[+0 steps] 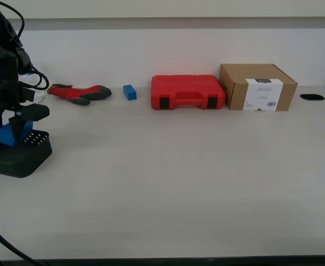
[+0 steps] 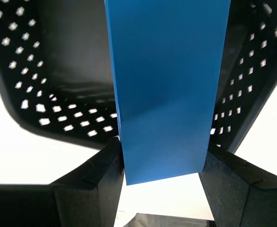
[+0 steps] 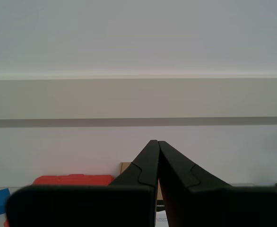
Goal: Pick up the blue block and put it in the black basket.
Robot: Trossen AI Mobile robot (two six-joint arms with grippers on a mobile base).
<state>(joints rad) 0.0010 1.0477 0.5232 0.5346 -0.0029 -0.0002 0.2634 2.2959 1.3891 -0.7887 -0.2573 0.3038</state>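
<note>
The table [image 1: 179,177] carries the black basket [image 1: 18,158], gloves [image 1: 79,93], small blue block [image 1: 130,92], red case [image 1: 187,92], cardboard box [image 1: 257,87].

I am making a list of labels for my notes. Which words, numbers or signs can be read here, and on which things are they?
White label on the brown cardboard box: print and a barcode, too small to read.
No other text shows on anything.
</note>
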